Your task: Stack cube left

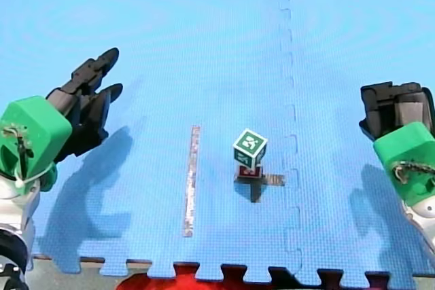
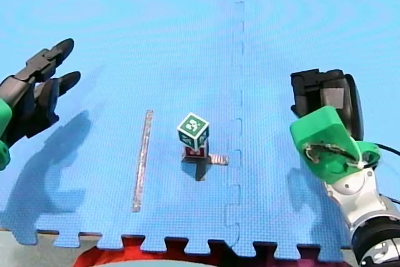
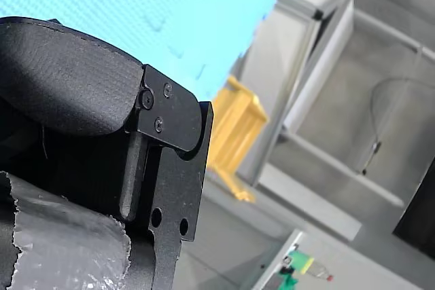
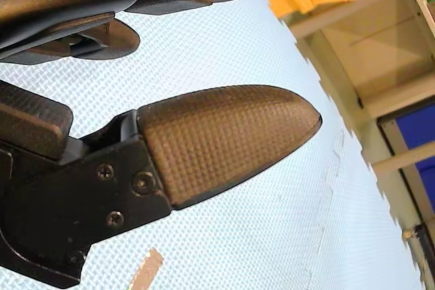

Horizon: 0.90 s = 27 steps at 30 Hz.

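Green cube (image 1: pixel 250 146) atop red cube (image 1: pixel 249 172): right of empty left robot hand (image 1: pixel 85 103), left of empty right robot hand (image 1: pixel 394 110); well apart from both, right seemingly nearer.

We are looking down on a blue foam mat (image 1: pixel 204 45), where a green cube (image 1: pixel 250 147) is sitting on top of a red cube (image 1: pixel 249 172), turned at an angle to it. A long tape strip (image 1: pixel 192 180) is lying to their left, apart from them, and a short tape piece (image 1: pixel 274 180) is lying just beside the red cube. Our left hand (image 1: pixel 88 110) is hovering over the mat's left side and our right hand (image 1: pixel 397 110) over its right side, both holding nothing.
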{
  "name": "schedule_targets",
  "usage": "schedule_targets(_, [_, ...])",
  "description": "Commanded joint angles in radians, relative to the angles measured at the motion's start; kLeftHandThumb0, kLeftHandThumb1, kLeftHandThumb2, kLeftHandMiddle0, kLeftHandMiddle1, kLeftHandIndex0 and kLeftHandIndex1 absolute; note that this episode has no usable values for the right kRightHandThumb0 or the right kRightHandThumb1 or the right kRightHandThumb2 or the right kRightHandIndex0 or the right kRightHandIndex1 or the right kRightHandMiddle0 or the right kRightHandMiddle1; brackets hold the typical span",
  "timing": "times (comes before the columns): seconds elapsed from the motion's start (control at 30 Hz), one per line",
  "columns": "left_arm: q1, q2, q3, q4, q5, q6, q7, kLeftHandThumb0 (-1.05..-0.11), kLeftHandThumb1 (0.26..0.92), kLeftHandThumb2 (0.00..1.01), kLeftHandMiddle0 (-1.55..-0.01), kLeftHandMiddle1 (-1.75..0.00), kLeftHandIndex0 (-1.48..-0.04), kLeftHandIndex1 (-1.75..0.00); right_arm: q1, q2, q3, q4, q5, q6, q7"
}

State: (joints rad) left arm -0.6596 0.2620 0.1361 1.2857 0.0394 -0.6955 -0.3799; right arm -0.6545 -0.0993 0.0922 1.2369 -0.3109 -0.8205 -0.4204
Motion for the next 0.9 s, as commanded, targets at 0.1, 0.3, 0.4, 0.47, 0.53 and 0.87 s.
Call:
schedule_targets(0.1, [0.010, 0.008, 0.010, -0.003, -0.014, -0.015, -0.011, -1.048, 0.921, 0.81, -0.31, -0.05, -0.15, -0.01, 0.014, -0.014, -0.002, -0.002, -0.002, -0.013, -0.011])
schedule_targets(0.3, [0.013, 0.004, 0.013, -0.004, -0.017, -0.022, -0.012, -1.048, 0.921, 0.81, -0.32, -0.05, -0.16, -0.01, 0.002, -0.018, -0.003, -0.002, -0.003, -0.006, -0.016])
schedule_targets(0.4, [0.012, 0.002, 0.015, -0.006, -0.020, -0.024, -0.014, -1.048, 0.921, 0.81, -0.34, -0.05, -0.17, -0.01, -0.003, -0.020, -0.003, -0.003, -0.004, -0.003, -0.016])
schedule_targets(0.47, [0.011, 0.001, 0.017, -0.006, -0.021, -0.024, -0.017, -1.048, 0.921, 0.81, -0.34, -0.05, -0.17, -0.01, -0.004, -0.021, -0.001, -0.004, -0.007, -0.002, -0.019])
schedule_targets(0.53, [0.011, 0.000, 0.019, -0.006, -0.024, -0.024, -0.024, -1.048, 0.921, 0.81, -0.35, -0.05, -0.17, -0.01, -0.004, -0.021, 0.000, -0.004, -0.009, -0.001, -0.021])
schedule_targets(0.87, [0.014, -0.014, 0.039, -0.007, -0.055, -0.018, -0.072, -1.048, 0.921, 0.80, -0.36, -0.04, -0.18, -0.01, 0.000, -0.021, 0.000, -0.006, -0.007, 0.001, -0.024])
